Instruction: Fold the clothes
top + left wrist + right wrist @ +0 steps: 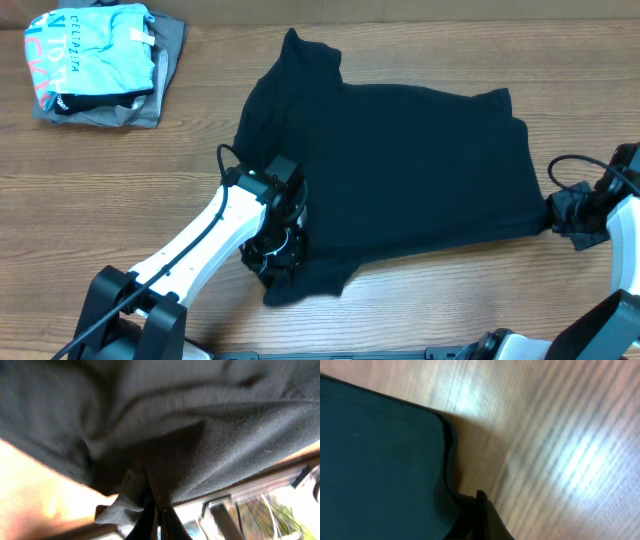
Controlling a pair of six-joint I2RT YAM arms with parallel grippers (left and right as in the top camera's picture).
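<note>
The clothes (400,170), a black T-shirt, lie spread across the middle of the wooden table, with one sleeve pointing to the far side. My left gripper (283,240) is at the shirt's near left part, by the lower sleeve. In the left wrist view its fingers (159,515) are shut on a bunched fold of the black fabric (200,420). My right gripper (560,212) is at the shirt's right edge, where a corner is drawn out to a point. Its fingers (481,505) are shut on the edge of the dark cloth (380,460).
A light blue printed shirt (95,50) lies on a grey folded garment (165,75) at the far left corner. Bare wooden tabletop (100,190) surrounds the T-shirt. The arm bases stand at the near edge.
</note>
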